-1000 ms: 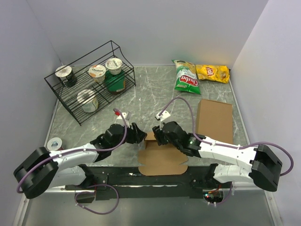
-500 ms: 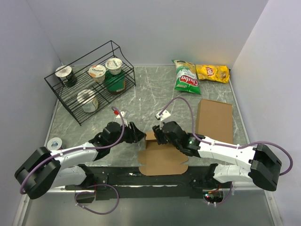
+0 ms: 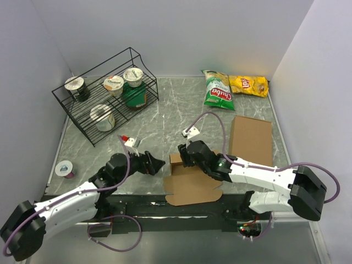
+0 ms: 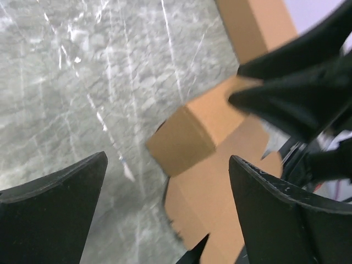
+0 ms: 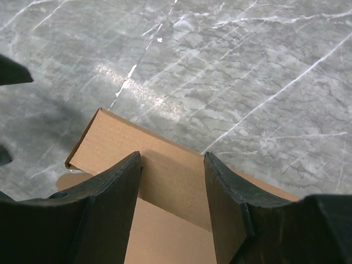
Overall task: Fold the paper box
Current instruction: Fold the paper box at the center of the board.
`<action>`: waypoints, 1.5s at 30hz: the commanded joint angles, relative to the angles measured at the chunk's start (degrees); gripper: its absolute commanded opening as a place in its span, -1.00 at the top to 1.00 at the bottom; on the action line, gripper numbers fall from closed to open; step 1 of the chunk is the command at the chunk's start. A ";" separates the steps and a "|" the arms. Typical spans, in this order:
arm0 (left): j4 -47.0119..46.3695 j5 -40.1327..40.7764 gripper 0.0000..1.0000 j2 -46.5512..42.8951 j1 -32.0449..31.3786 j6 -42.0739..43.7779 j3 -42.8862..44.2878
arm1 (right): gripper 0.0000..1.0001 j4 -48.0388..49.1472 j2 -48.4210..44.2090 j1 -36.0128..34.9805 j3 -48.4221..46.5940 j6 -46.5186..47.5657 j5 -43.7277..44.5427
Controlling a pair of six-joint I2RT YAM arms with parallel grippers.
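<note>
Bracing the raised flap of the paper box [image 3: 193, 186], which lies at lower centre on the surface [image 3: 176, 104], the right tool [image 3: 181, 156] stands partly open, gripping nothing, apparently to set the crease upright, while the left tool [image 3: 158, 164] hovers beside it, wide open and empty.

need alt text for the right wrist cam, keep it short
The open right gripper frames a raised brown flap of the paper box between its two black fingers, with the flap's top edge running diagonally across the gap. The grey marbled table fills the rest of the view beyond the flap.
</note>
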State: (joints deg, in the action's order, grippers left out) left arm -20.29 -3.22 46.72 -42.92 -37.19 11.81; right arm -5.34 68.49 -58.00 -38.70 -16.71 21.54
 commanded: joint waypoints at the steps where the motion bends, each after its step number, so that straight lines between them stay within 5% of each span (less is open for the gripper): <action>1: 0.16 -0.12 -0.98 -1.55 -1.90 6.16 -2.67 | -0.15 -5.81 0.77 -0.54 -2.61 -2.98 3.51; 9: -2.01 13.59 -0.87 12.25 -13.32 7.57 2.77 | -0.17 -7.31 0.15 -0.45 -4.02 -6.14 5.53; 17: -13.18 19.12 -0.82 20.86 -15.35 6.78 3.65 | -0.19 -7.66 0.59 -0.71 -5.51 -7.28 6.32; 27: -27.25 14.39 -0.73 32.20 -15.62 8.27 6.38 | -0.19 -8.98 1.21 -0.71 -6.83 -8.08 7.02; 35: -27.26 21.32 -0.09 37.65 -16.14 9.15 8.66 | -0.25 -10.73 0.77 -0.63 -7.62 -8.87 7.38; 41: -26.29 30.71 0.26 39.76 -18.08 12.05 10.59 | -0.64 -14.60 -0.37 -0.02 -12.18 -9.22 6.33; 45: -22.52 37.92 0.49 40.47 -18.52 11.79 12.79 | -0.71 -19.42 -1.95 2.27 -17.53 -10.18 2.64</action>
State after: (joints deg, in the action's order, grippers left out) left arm -44.21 24.82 86.48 -60.88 -26.46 21.69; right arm -20.16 69.41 -57.87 -49.78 -25.08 26.30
